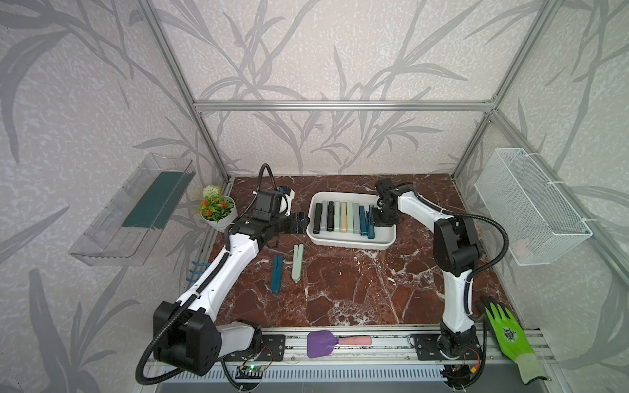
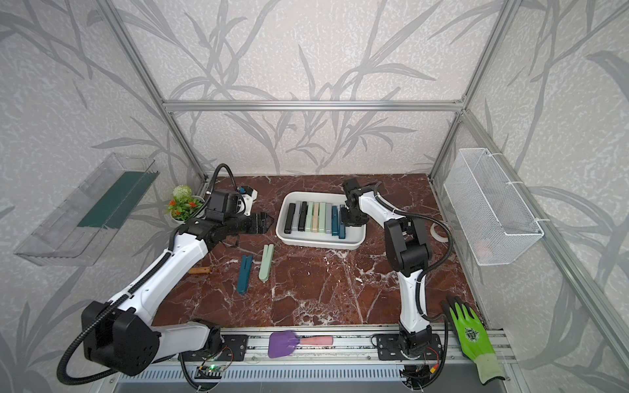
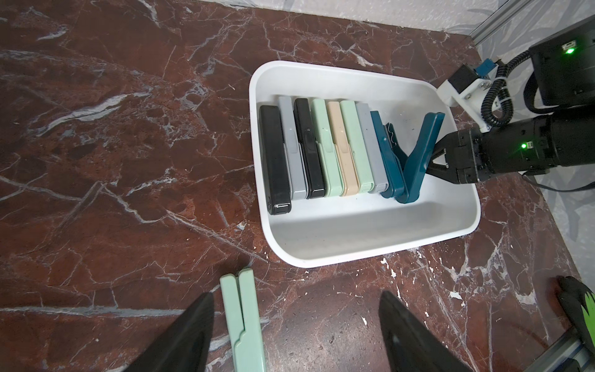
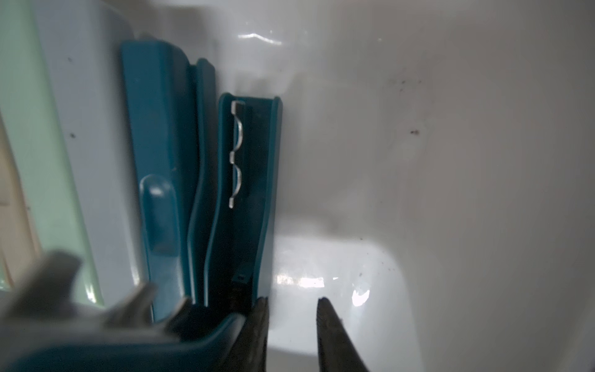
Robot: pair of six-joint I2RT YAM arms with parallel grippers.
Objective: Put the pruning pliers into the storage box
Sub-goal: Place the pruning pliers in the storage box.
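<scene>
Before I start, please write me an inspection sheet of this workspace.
Surface: red-brown marble table.
Job's things: storage box holds nine pruning pliers; the end teal pair gapes open. Teal pliers and pale green pliers lie outside.
Clutter: purple spatula, green glove on front rail; flower pot.
Grippers: left gripper open near the pale green pliers; right gripper narrowly open, empty, beside the open pair.
Cables: black conduit loops above the table.
Surroundings: clear tray, mesh basket on walls.

Grey leaf-patterned wallpaper (image 1: 340, 51) covers the walls behind an aluminium frame (image 1: 340, 105); the tabletop (image 1: 357, 282) is red-brown, white-veined marble.
</scene>
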